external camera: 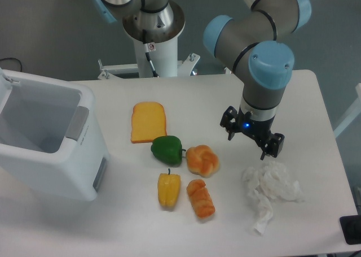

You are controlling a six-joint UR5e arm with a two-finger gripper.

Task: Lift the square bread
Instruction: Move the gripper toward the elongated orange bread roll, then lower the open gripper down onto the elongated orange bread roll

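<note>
The square bread (pixel 201 198) is a flat, golden-orange toast slice. It lies on the white table toward the back, behind the green pepper and to the upper left of the round knotted bun (pixel 203 160). My gripper (pixel 251 138) hangs above the table to the right of the bread, well apart from it. Its two dark fingers are spread wide with nothing between them.
The square bread and a green pepper (pixel 167 149) lie left of the bun. Crumpled white paper (pixel 269 188) sits right below the gripper. A large white open bin (pixel 48 138) stands at the left. The arm's base column (pixel 153 36) rises at the back.
</note>
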